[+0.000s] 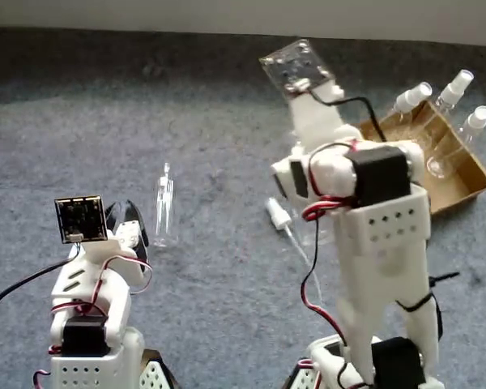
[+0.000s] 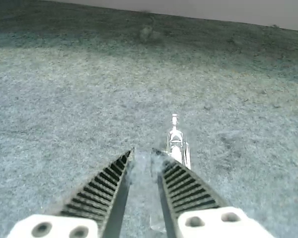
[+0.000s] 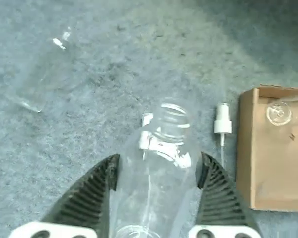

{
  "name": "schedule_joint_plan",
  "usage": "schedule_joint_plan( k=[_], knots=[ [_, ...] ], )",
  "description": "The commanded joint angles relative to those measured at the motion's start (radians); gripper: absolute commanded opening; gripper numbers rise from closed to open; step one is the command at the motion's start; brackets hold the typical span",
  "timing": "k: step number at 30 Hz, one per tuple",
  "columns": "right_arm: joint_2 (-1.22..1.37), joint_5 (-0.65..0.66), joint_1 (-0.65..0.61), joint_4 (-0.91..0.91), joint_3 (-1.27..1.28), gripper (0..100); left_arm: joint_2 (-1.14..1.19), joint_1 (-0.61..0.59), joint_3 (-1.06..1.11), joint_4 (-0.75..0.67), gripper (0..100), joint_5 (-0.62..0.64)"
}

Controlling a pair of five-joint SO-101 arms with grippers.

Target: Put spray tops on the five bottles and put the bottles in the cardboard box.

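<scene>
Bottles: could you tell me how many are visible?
5. Three bottles in the cardboard box; a fourth bottle on the carpet near the left gripper; a fifth bottle in the right gripper. Others may be hidden.

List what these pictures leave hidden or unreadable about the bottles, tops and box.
- High view: the right arm mostly hides the held bottle and the cardboard box's near end, so the count inside is uncertain.
- Right wrist view: the picture's edge cuts off the box.
- Left wrist view: the left gripper covers the nearby bottle's lower part; its neck is too small to show whether a top is fitted.
</scene>
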Motion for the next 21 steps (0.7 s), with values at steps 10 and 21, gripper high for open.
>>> schedule_joint_plan(
  k=[10,21],
  knots=[
    [-0.363,0.002,0.059,-0.295,0.536,9.3,0.012,0.266,-0.051,0.115,1,-0.264],
    [-0.828,0.002,0.061,-0.461,0.908,9.3,0.130,0.295,-0.245,0.210,1,-0.325]
  ],
)
